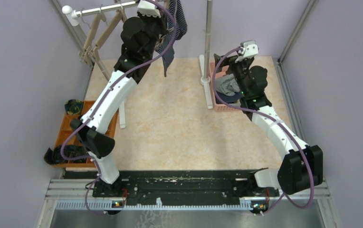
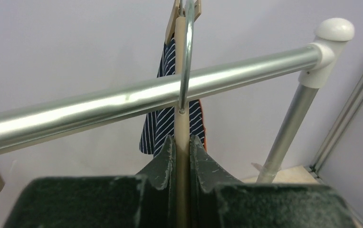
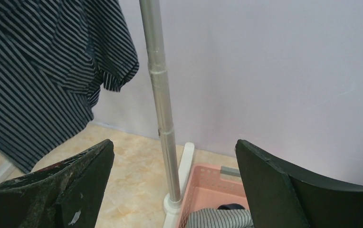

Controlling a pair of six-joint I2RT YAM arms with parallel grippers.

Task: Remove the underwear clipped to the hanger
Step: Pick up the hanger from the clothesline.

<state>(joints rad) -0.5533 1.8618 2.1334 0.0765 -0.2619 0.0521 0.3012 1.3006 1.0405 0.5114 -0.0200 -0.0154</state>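
On rail [image 2: 122, 99] — one pinstriped underwear [image 2: 158, 130] hanging | left tool [image 2: 182, 142] clamped on one hanger [image 2: 181, 130] | right tool [image 3: 174, 142] wide, empty

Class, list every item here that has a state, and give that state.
left gripper, shut on the hanger
right gripper, open and empty
hanger, hooked over the rail
striped underwear, hanging from the hanger
basket, holding garments
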